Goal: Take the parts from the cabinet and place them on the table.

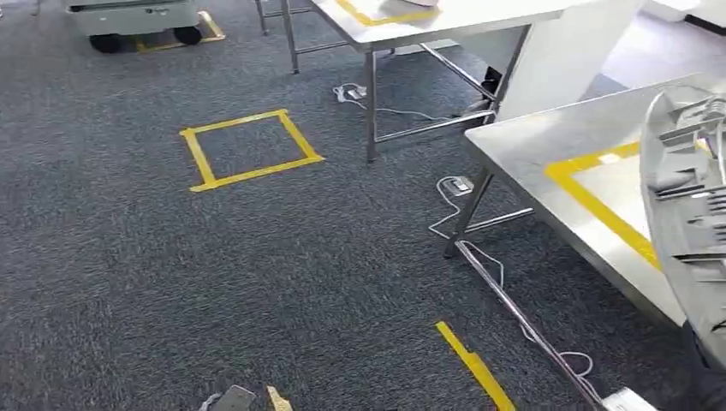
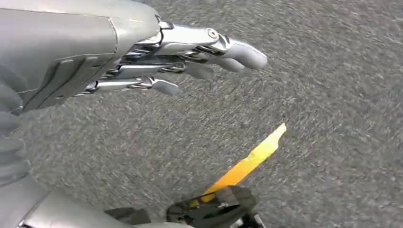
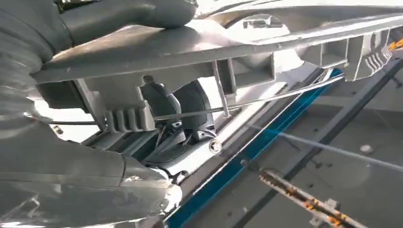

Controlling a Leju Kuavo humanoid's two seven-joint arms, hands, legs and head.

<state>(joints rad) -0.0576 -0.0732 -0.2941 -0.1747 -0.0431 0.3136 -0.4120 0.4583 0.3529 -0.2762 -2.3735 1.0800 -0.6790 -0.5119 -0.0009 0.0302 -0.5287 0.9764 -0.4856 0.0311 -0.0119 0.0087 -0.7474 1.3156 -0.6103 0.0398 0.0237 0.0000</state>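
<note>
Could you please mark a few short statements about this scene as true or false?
1. The right hand holds a grey plastic part. True.
2. The left hand grips a part. False: it holds nothing, its fingers stretched out above the carpet.
3. A yellow tape square is marked on the carpet. True.
4. The near table is marked with red tape. False: its tape is yellow.
5. The part lies flat on the near table. False: it is still in the hand, at the table's edge.
</note>
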